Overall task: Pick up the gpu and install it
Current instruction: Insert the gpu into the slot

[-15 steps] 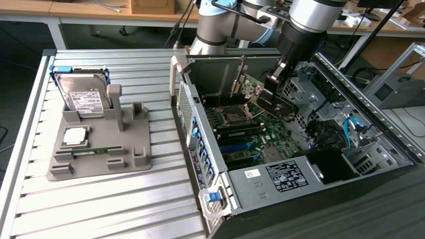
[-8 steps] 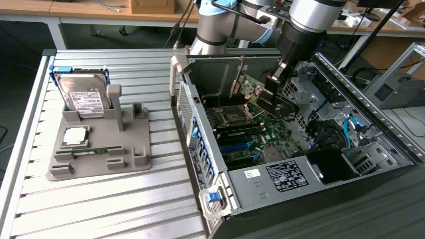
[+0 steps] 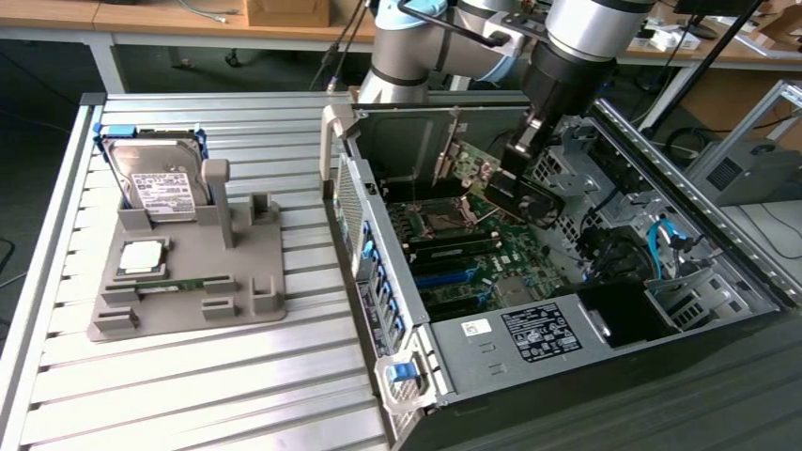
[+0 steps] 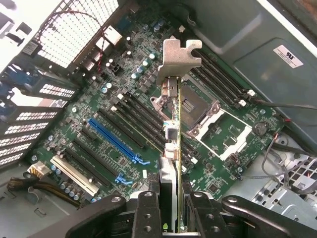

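My jaws are partly closed and clamped on the thin green circuit-board gpu [image 4: 173,131]. I hold it edge-on, silver metal end bracket outward, just above the green motherboard [image 4: 225,131] inside the open grey computer case [image 3: 357,202].

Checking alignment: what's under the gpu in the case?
The gpu, held in the gripper, hangs over the motherboard beside the CPU socket; the blue slot lies off to one side. The card's edge hides what is directly beneath.
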Controlling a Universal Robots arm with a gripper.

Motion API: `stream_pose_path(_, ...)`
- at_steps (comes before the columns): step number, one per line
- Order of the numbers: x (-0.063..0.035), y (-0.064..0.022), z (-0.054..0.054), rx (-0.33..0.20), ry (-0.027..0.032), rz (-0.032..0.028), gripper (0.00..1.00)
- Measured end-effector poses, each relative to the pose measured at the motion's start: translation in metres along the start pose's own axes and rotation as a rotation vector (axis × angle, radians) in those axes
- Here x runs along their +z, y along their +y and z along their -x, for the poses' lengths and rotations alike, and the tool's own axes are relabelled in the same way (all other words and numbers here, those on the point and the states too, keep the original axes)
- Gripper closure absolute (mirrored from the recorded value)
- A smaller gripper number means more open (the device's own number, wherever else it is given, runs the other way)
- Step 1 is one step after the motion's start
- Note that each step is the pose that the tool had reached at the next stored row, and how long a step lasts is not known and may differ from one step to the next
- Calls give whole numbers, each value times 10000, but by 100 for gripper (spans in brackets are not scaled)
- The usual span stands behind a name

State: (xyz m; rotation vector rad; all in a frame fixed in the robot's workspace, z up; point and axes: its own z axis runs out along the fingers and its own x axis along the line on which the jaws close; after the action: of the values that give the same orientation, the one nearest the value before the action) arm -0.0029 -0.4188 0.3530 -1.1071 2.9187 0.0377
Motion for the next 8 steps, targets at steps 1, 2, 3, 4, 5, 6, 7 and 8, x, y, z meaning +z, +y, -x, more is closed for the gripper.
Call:
stream_pose_path(1, 0, 0, 0, -52, 0, 2, 73)
stream_pose_path(2, 0, 0, 0, -134, 1, 4, 73)
stream_pose_path(3, 0, 0, 0, -176, 2, 5, 73)
stream_pose_path(4, 0, 0, 0, -220, 3, 6, 73)
stream_pose_path(5, 0, 0, 0, -261, 4, 7, 73)
stream_pose_path(6, 0, 0, 0, -308, 4, 9, 73)
stream_pose_path(7, 0, 0, 0, -366, 5, 10, 73)
stream_pose_path(8, 0, 0, 0, -406, 6, 11, 73)
